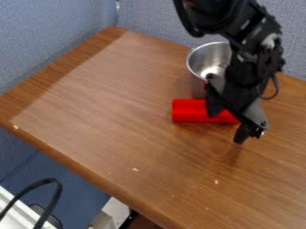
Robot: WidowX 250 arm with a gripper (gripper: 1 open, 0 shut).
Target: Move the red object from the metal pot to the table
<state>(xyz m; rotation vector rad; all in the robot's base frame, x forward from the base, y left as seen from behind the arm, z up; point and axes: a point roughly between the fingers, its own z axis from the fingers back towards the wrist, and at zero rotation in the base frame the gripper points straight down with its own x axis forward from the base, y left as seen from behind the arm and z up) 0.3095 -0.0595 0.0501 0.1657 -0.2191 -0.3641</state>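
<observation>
Red object [189, 111] lying on the wooden table [84, 98], at seven o'clock of the metal pot [212, 61], gripper [233, 122] just at its three o'clock side, fingers spread apart, holding nothing
</observation>
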